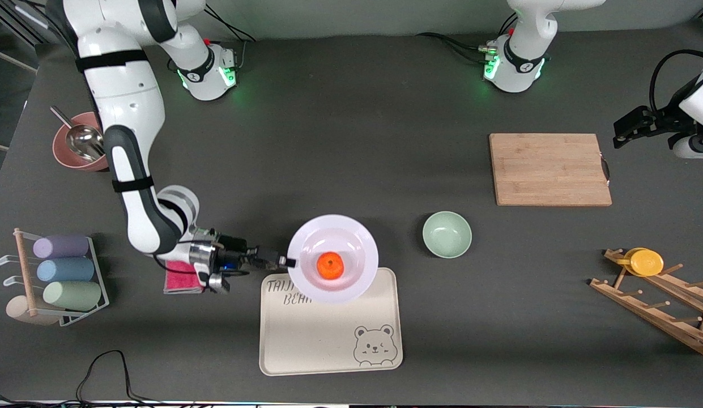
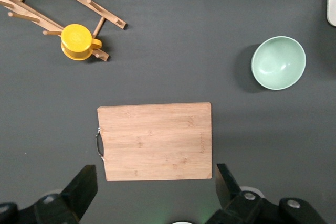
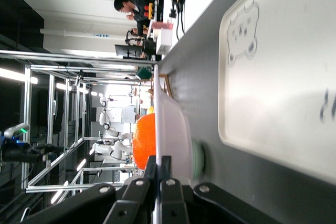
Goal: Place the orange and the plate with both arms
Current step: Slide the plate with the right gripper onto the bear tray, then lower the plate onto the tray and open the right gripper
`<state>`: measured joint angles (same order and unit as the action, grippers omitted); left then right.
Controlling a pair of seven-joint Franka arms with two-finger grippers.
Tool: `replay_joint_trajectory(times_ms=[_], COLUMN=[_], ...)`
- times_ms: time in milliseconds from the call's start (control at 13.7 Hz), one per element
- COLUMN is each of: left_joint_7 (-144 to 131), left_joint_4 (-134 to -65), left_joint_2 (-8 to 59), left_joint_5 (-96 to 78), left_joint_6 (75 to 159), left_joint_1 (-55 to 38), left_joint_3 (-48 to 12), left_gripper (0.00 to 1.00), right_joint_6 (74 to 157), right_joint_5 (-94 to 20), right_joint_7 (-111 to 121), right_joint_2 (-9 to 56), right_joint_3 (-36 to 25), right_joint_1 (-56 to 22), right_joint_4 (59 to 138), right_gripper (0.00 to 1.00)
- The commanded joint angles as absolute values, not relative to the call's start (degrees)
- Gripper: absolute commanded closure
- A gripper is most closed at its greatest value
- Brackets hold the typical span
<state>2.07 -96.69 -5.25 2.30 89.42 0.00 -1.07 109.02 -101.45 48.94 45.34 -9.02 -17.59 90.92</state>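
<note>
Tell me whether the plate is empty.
Not empty: the orange sits in the plate, whose rim the right gripper pinches over the tray.

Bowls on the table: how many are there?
2. A green bowl sits beside the plate, toward the left arm's end. A pink bowl holding a metal scoop sits at the right arm's end, partly hidden by that arm.

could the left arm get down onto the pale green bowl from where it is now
Probably yes. The left gripper hangs open over the bamboo cutting board, and the pale green bowl sits uncovered on bare table beside the board. The right gripper is shut on the white plate's rim, away from the bowl.
</note>
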Motion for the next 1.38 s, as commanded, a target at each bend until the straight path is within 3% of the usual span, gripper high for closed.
replay_joint_trajectory(times_ms=[0,291,1312], left_joint_7=[1.93,1.76,1.85], left_joint_4=[-96.59,-96.68,-97.03], left_joint_2=[-5.71,-5.71,-5.54], left_joint_5=[4.39,3.87,3.52], left_joint_6=[89.82,90.96,90.88], left_joint_1=[-0.53,-0.18,-0.09], left_joint_3=[-1.32,-1.32,-1.06], left_gripper=[0.0,0.0,0.0], right_joint_6=[107.31,107.93,110.48], right_joint_5=[-100.55,-100.72,-100.99], right_joint_7=[41.68,34.02,43.32], right_joint_2=[54.99,61.95,69.43], right_joint_3=[-9.49,-12.48,-12.13], right_joint_1=[-16.7,-16.7,-17.05], right_joint_4=[74.49,61.71,62.31], right_gripper=[1.0,1.0,1.0])
